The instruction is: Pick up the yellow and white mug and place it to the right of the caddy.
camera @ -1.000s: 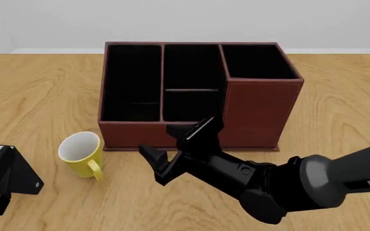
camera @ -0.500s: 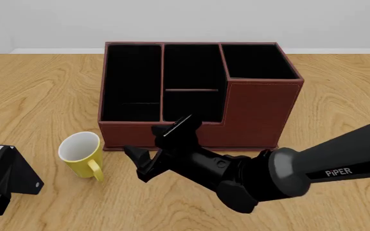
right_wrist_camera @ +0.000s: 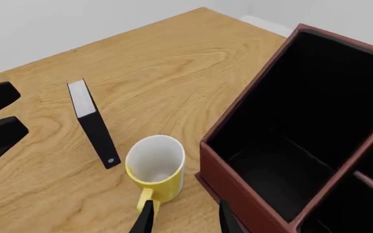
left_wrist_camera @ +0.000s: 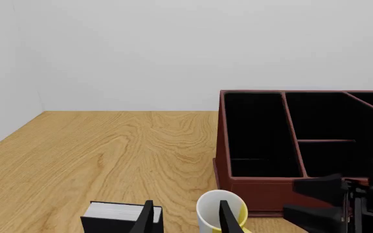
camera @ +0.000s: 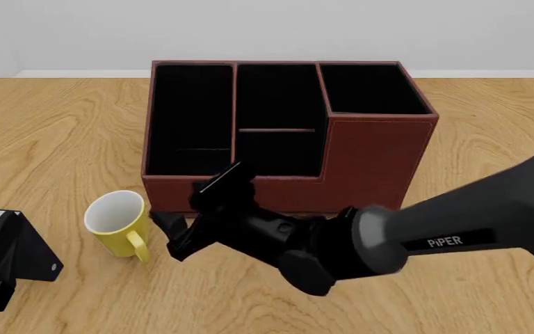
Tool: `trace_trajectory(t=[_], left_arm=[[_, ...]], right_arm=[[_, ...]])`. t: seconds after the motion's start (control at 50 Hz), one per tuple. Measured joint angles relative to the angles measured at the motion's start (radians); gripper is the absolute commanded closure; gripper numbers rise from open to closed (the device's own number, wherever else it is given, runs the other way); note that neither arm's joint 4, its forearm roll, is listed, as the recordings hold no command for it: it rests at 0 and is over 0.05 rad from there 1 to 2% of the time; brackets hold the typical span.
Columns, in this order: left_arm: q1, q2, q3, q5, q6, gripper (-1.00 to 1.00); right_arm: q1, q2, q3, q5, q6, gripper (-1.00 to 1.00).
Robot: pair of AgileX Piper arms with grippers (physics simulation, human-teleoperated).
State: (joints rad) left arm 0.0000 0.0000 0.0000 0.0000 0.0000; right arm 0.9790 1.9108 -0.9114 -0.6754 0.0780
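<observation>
With its fingers spread apart, the right gripper [camera: 188,219] hangs just beside the upright mug [camera: 119,223], which stands in front of the caddy [camera: 281,132], so I would straddle the handle-side wall squarely before closing.

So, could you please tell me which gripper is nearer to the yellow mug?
Right. The right gripper hangs open just right of the mug, not touching. The left gripper sits back near the table's front-left corner.

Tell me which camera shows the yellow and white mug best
The front view: the yellow and white mug is whole, handle included. The right wrist view shows it partly behind the jaws; the left wrist view cuts it off at the frame edge.
</observation>
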Motion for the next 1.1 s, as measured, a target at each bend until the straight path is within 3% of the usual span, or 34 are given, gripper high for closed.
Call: trace_trajectory(t=[0.38,1.1], left_arm=[[0.000,0.000,0.000,0.000,0.000,-1.00],[0.000,0.000,0.000,0.000,0.000,-1.00]], right_arm=[[0.022,0.038,-0.091,0.083,-0.007,-1.00],[0.087,0.143,-0.198,0.133,0.011,-1.00]])
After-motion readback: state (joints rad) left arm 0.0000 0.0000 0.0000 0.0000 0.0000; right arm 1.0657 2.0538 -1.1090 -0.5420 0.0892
